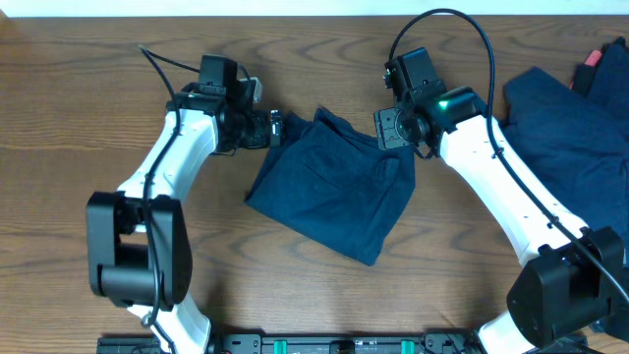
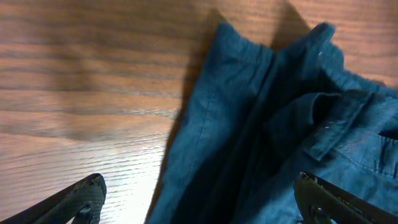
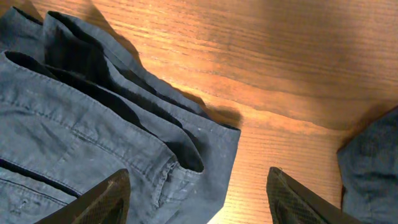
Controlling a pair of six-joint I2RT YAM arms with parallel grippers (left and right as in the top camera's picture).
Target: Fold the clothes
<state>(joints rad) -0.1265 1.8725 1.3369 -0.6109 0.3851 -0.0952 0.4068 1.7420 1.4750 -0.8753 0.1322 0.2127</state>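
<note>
A folded garment (image 1: 334, 187) of dark navy cloth lies in the middle of the tabletop (image 1: 88, 118), turned at an angle so that one corner points toward the near edge. Its surface is soft and lightly creased, with a stitched seam running across it. At its far end the layers are stacked, and the wrist views show a stitched waistband and what looks like a belt loop (image 2: 326, 140).

The tabletop is brown wood with a strong grain, and warm light falls on it beside the cloth. A second garment (image 1: 575, 128) of the same navy lies spread and rumpled at the right edge, with a small red-pink object (image 1: 592, 57) just beyond it near the far right corner.

The left gripper (image 1: 278, 126) hovers at the folded garment's far left corner with its jaws spread wide and nothing held; one finger (image 2: 329, 199) is over the cloth, the other over bare wood. The right gripper (image 1: 385, 128) hangs at the far right corner, also open and empty, its fingers (image 3: 99, 199) straddling the cloth's edge.
</note>
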